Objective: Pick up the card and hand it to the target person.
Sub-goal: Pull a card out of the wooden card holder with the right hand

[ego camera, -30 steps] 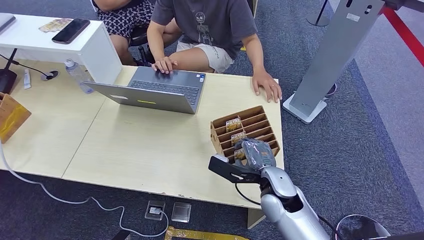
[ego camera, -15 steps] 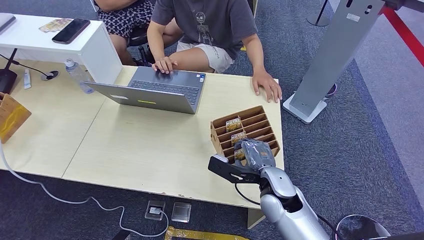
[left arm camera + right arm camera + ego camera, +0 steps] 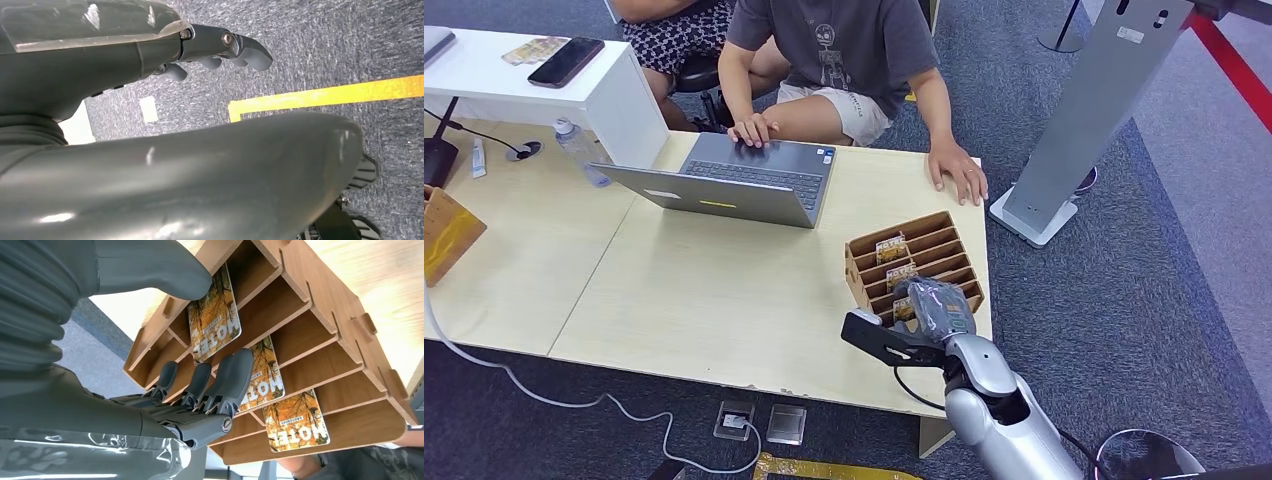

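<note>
Low and right of centre in the head view, the robot's right hand [image 3: 921, 318] sat over the near end of a slotted brown wooden card rack [image 3: 931, 236] on the pale wooden table [image 3: 714, 300]. Three orange-and-yellow printed hotel cards stood in the rack, one to a slot. In the right wrist view the dark fingers [image 3: 231, 375] were spread, their tips resting on the rack's dividers, one tip overlapping the middle card [image 3: 264, 376]. The thick grey thumb [image 3: 165, 265] lay at the upper left of that frame, beside the nearest card [image 3: 212, 315]. The third card [image 3: 296, 419] stood apart, lower right. The hand gripped none of them; whether a fingertip actually touched the middle card, I could not tell.

The left hand [image 3: 210, 47] hung above blue-grey carpet crossed by one yellow floor line [image 3: 325, 92], its fingers loosely curled with nothing in them.

At the top of the head view two people sat behind the table. One, in a grey printed T-shirt [image 3: 844, 40], had one hand on an open silver laptop [image 3: 734, 180] and the other flat on the table edge. At upper left, one black phone [image 3: 566, 60] lay on a white shelf [image 3: 614, 95], with one clear plastic bottle [image 3: 579, 150] beside it.
</note>
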Motion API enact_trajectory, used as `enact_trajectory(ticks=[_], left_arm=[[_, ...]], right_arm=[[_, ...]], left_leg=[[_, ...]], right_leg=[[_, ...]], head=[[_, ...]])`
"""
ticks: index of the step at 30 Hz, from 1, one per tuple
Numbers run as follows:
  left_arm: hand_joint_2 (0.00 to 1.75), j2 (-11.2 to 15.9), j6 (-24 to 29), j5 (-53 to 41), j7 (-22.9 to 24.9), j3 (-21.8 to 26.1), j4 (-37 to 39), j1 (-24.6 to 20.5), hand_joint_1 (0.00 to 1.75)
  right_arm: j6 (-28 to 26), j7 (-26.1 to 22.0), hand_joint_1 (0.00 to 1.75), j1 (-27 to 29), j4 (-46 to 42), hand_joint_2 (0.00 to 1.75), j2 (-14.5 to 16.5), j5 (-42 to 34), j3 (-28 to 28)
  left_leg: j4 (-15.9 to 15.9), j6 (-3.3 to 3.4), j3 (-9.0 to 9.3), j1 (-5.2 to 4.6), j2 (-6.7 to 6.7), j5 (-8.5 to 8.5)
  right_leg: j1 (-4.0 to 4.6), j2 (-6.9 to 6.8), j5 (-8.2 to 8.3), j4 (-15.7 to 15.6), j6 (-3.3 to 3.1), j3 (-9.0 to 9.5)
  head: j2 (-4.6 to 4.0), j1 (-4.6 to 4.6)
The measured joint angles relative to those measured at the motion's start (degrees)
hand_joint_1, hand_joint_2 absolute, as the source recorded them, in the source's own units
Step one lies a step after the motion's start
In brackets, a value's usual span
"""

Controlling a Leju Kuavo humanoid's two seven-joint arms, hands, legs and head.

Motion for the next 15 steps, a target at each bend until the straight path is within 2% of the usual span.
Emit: enact_trajectory(ticks=[15], left_arm=[[0.0,0.0,-0.46,-1.23,-0.56,0.0,0.0,0.01,0.0]], right_arm=[[-0.45,0.41,0.93,0.91,0.31,1.75,-0.98,0.81,-0.34]], left_leg=[[0.0,0.0,0.01,0.0,0.01,0.0]], right_leg=[[0.0,0.0,0.0,0.0,0.0,0.0]], head=[[0.0,0.0]])
